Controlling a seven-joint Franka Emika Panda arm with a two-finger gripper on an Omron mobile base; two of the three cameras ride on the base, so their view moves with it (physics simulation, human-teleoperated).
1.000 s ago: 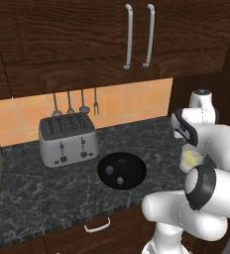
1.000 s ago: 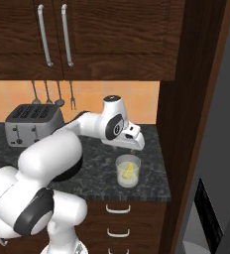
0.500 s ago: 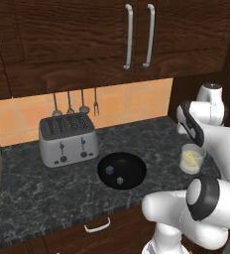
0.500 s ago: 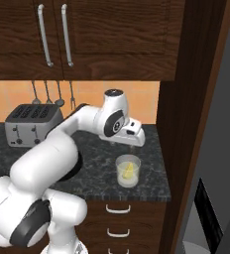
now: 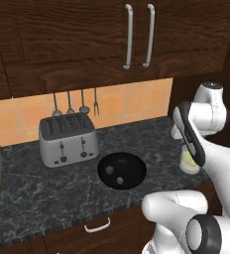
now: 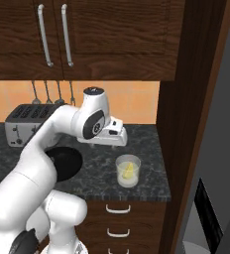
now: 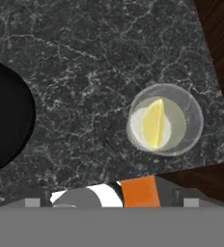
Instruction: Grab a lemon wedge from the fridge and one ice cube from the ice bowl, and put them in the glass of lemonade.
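Currently your gripper (image 6: pixel 118 139) hangs wide open and empty above the counter; the lemon wedge (image 7: pixel 154 123) sits in the glass of lemonade (image 6: pixel 128 171), right of the ice bowl (image 5: pixel 122 170), whose cubes lie untouched

toaster (image 5: pixel 68 139): on counter (image 5: pixel 47 193), 9 o'clock | utensils (image 5: pixel 75 104): hanging, 12 o'clock of toaster | cabinet handles (image 5: pixel 138 35): 12 o'clock

Clear glass (image 6: pixel 127 171) of pale lemonade stands upright on dark counter, yellow lemon wedge (image 7: pixel 153 123) inside; black ice bowl (image 5: pixel 122 170) nearby holds two cubes.
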